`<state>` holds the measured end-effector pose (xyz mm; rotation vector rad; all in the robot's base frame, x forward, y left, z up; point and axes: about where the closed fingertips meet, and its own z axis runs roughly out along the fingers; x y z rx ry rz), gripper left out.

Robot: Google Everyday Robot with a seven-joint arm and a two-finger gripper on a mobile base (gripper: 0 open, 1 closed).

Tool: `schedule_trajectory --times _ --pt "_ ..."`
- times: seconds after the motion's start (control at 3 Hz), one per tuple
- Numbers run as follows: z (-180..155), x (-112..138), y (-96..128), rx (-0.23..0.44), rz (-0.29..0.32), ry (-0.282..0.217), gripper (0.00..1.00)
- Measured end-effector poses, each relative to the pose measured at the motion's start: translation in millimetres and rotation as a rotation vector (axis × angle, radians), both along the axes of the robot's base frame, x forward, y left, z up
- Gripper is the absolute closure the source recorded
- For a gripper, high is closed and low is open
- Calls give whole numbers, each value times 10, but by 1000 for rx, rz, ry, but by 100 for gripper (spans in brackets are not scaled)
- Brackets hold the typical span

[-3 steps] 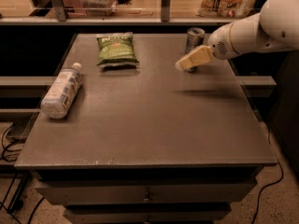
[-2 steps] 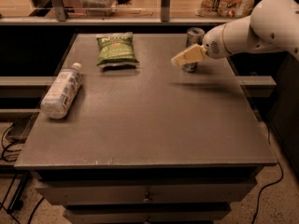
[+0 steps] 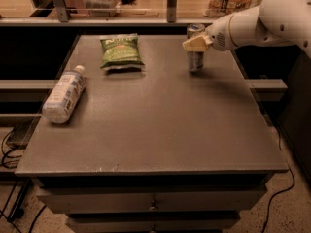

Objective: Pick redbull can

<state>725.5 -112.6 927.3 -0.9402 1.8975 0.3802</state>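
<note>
A slim, tall redbull can (image 3: 196,60) stands upright near the far right edge of a dark grey table (image 3: 160,130). Its body is dull silver-blue and its rimmed top is shiny silver. Its markings are too faint to read.

The robot's white arm (image 3: 257,23) reaches in from the right. Its cream-coloured gripper (image 3: 193,43) lies across the can's upper half. Whether the gripper is wide, narrow or clamped on the can cannot be told.

A green snack bag (image 3: 121,52) lies at the far left, its lettering unreadable. A clear plastic bottle (image 3: 63,97) with a white label lies on its side at the left edge.

A moment ago the gripper was nearer the camera, in front of the can; it has since moved in to the can.
</note>
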Motion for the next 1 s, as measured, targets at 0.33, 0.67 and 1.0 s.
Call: schedule_trajectory --times 0.33,0.67,1.0 --pt "415 -35 -8 -14 17 -63 88" --pt "1038 -142 -47 -7 54 -174 100" --pt "1082 -125 -36 -7 55 -185 100"
